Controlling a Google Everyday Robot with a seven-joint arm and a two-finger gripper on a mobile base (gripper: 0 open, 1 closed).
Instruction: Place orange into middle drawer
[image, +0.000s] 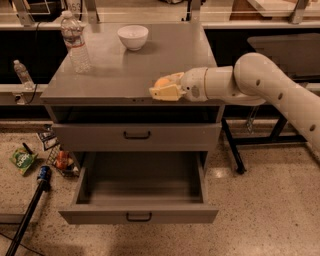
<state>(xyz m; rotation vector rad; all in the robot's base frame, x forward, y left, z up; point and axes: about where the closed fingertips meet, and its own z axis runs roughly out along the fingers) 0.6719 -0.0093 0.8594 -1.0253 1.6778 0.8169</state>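
1. My tool (159, 88) is at the front edge of the tabletop (125, 70), arm coming in from the right. Its fingers are closed in around the orange (163, 81).
2. The orange peeks out over the top of the fingers. I can't tell if it's lifted clear or touching the surface. It's well apart from the white bowl (133, 36) and the water bottle (75, 45) at the back.
3. Handling guess: light, round and smooth-skinned, firm with a bit of give. It'll probably squirt out if pinched off-centre, so hold it across the widest part with a moderate squeeze.
4. The middle drawer (100, 215) is pulled open down below, under the closed upper drawer front (100, 136).
5. Next up, I reckon: come forward off the edge, drop down past that upper front without clipping it, and let go low so the orange doesn't bounce or roll.
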